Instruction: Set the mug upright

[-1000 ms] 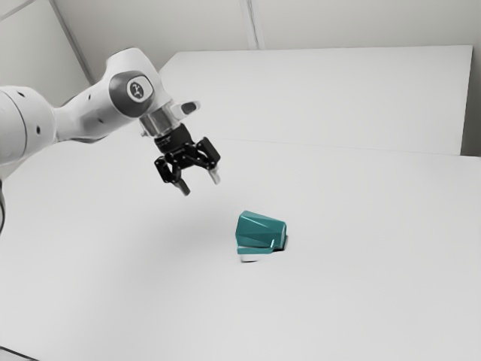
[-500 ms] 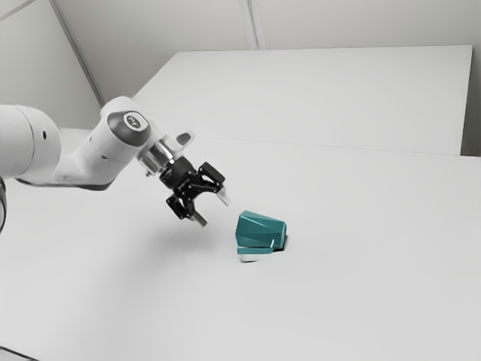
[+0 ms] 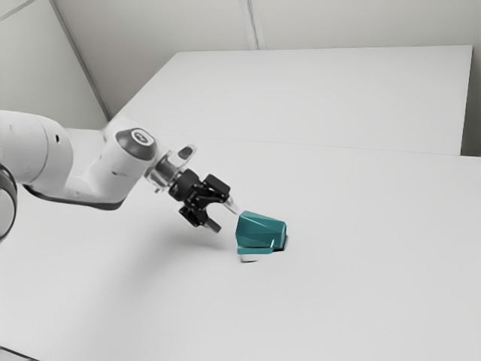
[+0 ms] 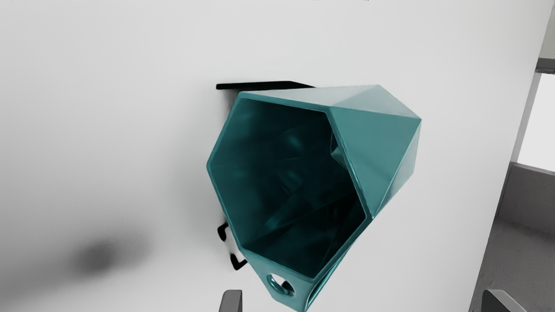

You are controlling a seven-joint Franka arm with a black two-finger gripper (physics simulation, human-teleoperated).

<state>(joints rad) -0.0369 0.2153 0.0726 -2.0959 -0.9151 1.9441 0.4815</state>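
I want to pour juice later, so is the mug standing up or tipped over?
Tipped over. The mug lies on its side on the table, its open mouth facing the gripper.

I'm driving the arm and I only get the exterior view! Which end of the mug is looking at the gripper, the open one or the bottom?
Observer: The open one. From the wrist view I look right into the teal mug, down its dark inside walls.
Operator: Cool! Is the opening round?
Observer: No, its rim has straight edges and six corners.
Operator: And if my fingers went straight ahead, is the handle in the middle between them?
Observer: Not in the middle. In the wrist view the handle shows between the two fingertips, but much nearer one than the other.
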